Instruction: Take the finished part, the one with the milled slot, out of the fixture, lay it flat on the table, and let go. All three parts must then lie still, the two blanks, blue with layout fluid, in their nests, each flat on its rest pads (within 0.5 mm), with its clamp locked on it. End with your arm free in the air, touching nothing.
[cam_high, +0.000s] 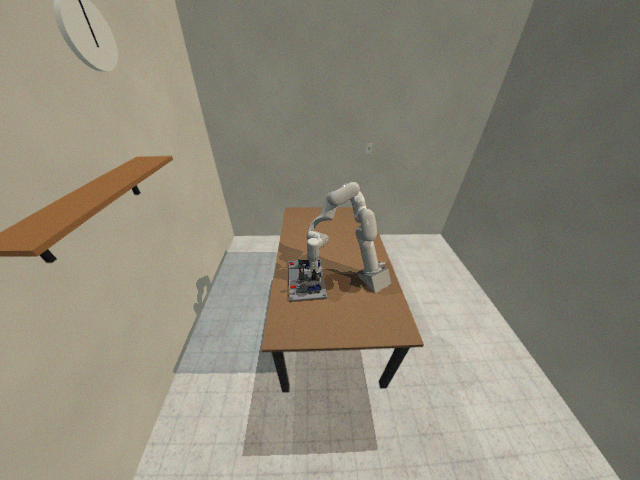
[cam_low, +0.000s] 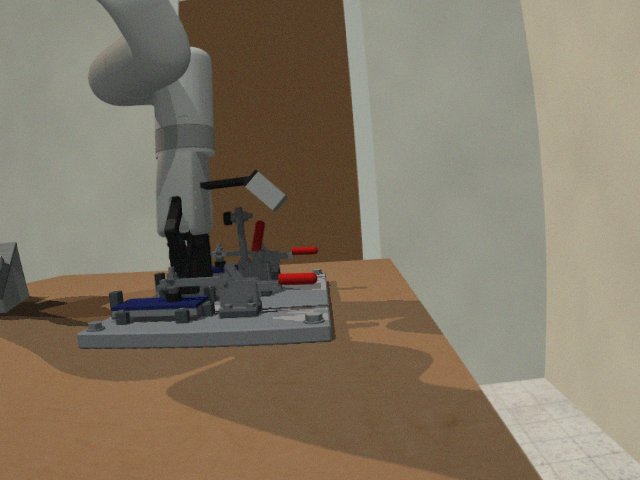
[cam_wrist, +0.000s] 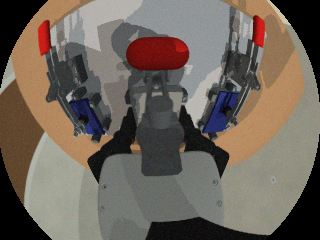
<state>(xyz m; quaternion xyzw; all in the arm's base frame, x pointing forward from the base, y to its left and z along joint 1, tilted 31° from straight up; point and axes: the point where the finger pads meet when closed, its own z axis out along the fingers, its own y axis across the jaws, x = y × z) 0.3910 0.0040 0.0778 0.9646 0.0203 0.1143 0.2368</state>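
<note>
Part (cam_wrist: 160, 135), grey, sits mid-frame in the wrist view, pinched by the end effector (cam_wrist: 159, 127); blue blanks (cam_wrist: 83, 115) flank it.

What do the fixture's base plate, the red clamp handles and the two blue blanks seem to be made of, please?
Base plate: likely metal, a flat matte grey slab with bolt heads at its corners.
Red clamp handles: probably plastic or rubber grips, rounded and evenly red on grey linkages.
Blue blanks: apparently metal under a dark blue coating; only the colour shows.
</note>
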